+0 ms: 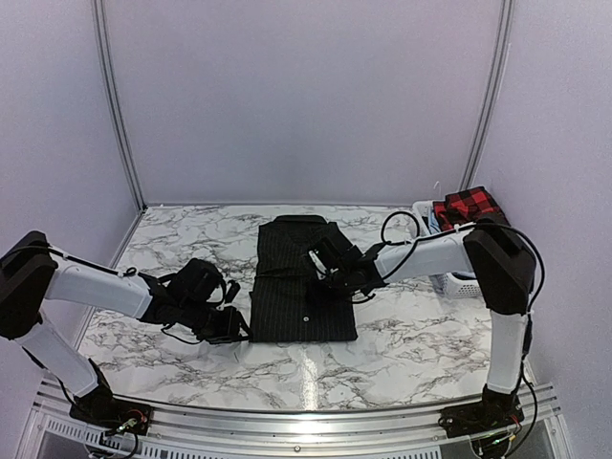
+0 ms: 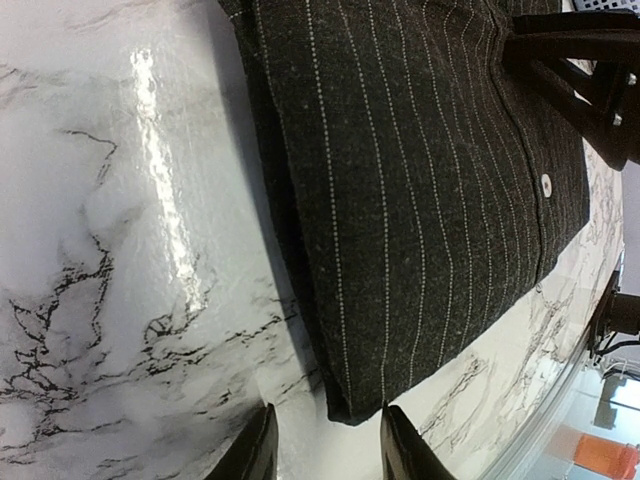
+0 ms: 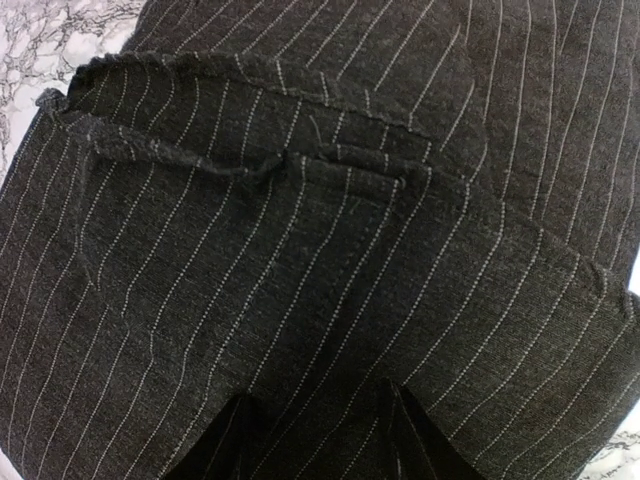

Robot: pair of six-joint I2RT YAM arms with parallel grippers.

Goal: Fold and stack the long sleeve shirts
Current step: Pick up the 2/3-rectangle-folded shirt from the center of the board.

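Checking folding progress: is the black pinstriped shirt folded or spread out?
Folded. The black pinstriped shirt lies as a compact rectangle on the marble table, no sleeves sticking out, with stacked layers at its edge.

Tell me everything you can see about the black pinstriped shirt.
The black shirt is woven-looking cloth with thin pale pinstripes, folded into a neat rectangle, collar at the far end, placket and a white button facing up. It lies flat on the marble table. The open left gripper frames its near left corner; the open right gripper hovers close over its middle.
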